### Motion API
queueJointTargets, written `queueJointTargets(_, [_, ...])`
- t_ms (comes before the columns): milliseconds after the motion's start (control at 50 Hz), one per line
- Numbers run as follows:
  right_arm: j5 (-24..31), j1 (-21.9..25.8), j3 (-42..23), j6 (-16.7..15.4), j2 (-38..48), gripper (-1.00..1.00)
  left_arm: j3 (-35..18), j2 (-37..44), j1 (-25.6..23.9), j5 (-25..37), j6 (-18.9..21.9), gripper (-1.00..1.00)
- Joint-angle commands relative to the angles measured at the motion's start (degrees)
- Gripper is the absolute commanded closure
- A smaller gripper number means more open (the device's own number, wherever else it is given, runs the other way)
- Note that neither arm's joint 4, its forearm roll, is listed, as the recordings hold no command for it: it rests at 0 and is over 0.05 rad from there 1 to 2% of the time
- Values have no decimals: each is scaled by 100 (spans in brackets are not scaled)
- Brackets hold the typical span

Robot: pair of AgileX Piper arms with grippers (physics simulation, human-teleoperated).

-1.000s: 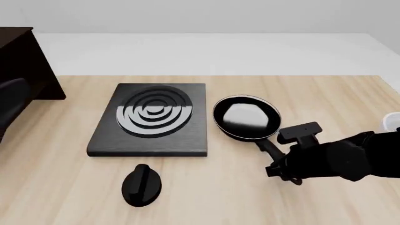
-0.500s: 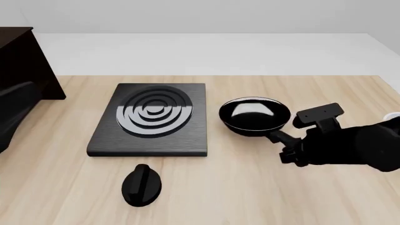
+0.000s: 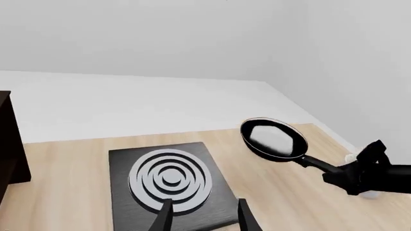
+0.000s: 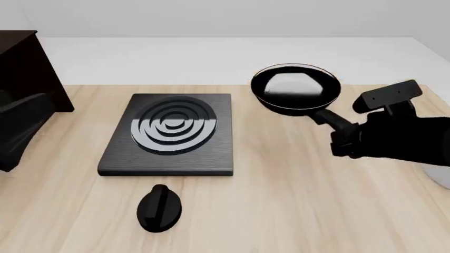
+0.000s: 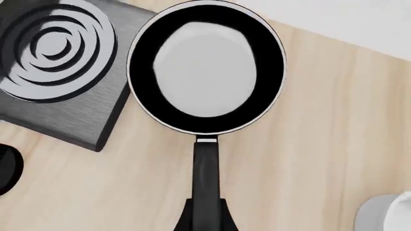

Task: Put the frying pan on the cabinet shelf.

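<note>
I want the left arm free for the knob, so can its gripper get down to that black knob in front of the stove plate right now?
Probably yes: the knob lies alone on bare table and the left gripper is open.

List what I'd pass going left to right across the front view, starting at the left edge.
Left arm and dark cabinet at the left edge → stove plate with the oval knob in front of it → frying pan → right gripper holding its handle.

Knob [image 4: 159, 207] before stove plate [image 4: 170, 134]; frying pan [image 4: 296, 88] right, cabinet [image 4: 28, 71] left
</note>
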Motion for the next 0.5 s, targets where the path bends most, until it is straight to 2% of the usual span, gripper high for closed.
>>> queueJointTargets(20, [85, 101, -453, -93, -361, 100, -126, 74, 4, 39, -295, -100])
queueJointTargets(80, [213, 209, -665, -76, -352, 100, -219, 46, -21, 115, -333, -100])
queueJointTargets(120, [275, 359, -762, -244, -263, 100, -242, 16, -15, 162, -706, -100])
queueJointTargets(140, [295, 401, -829, -252, -260, 100, -267, -4, 20, 190, -768, -100])
queueJointTargets(260, [448, 591, -1288, -218, -163, 100, -434, -61, -221, 249, -935, -100])
queueJointTargets(280, [480, 631, -1388, -207, -145, 100, -441, -32, -210, 255, -1077, -100])
queueJointTargets(300, [554, 673, -1547, -180, -124, 100, -362, -24, -174, 200, -1520, -100])
queueJointTargets(320, [573, 709, -1614, -171, -119, 100, -353, -21, -189, 170, -1646, -100])
queueJointTargets(380, [637, 794, -1814, -157, -73, 100, -529, -12, -183, 169, -1530, -100])
queueJointTargets(440, [693, 900, -2023, -165, 17, 100, -494, 64, -34, 57, -1954, -100])
queueJointTargets(500, [771, 997, -2210, -179, 112, 100, -510, 194, 24, -35, -2199, -100])
